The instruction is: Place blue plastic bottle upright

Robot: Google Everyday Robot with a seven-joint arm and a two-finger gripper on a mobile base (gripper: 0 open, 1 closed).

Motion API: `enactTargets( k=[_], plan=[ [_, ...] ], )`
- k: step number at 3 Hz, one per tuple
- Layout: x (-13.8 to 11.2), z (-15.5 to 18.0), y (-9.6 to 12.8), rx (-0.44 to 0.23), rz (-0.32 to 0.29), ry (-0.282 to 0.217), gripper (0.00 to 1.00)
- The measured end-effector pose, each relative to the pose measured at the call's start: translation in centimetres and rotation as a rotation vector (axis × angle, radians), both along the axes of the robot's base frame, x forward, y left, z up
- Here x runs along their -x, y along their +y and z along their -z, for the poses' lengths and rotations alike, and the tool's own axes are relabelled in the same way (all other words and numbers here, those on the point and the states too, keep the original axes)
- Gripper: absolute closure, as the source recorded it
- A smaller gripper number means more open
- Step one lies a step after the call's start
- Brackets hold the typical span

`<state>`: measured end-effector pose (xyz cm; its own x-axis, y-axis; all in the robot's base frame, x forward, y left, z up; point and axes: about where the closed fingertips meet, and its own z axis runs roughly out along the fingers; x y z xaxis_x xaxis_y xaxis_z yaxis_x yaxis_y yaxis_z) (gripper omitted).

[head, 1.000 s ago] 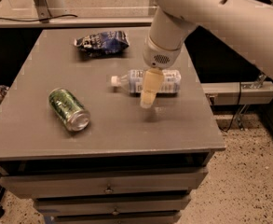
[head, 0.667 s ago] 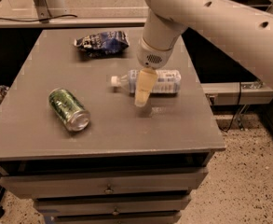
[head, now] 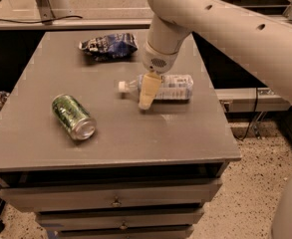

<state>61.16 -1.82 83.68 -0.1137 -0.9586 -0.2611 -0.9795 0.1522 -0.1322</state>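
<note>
The blue plastic bottle [head: 171, 87] lies on its side on the grey table [head: 46, 138], right of centre, its white cap [head: 121, 86] pointing left. My gripper [head: 147, 93] hangs from the white arm [head: 210, 19] directly over the bottle's neck end, in front of it in the view, its cream-coloured finger [head: 149, 89] reaching down to about table level. It hides part of the bottle's shoulder.
A green metal drink can [head: 73, 116] lies on its side at the left front of the table. A dark blue and white foil snack bag [head: 108, 45] lies at the back. Drawers [head: 115, 201] sit below the table's front edge.
My gripper and arm have moved a little to the left along the bottle, toward its cap end. The bottle, can and bag have not moved.
</note>
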Motion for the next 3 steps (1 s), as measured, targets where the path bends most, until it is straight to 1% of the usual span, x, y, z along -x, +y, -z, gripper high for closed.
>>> enactTargets(
  k=[2,3],
  plan=[
    [-0.02,0.54,-0.74,-0.005,0.048,0.025,0.64],
    [0.49,0.06,-1.04,-0.025,0.054,0.012,0.87]
  ],
)
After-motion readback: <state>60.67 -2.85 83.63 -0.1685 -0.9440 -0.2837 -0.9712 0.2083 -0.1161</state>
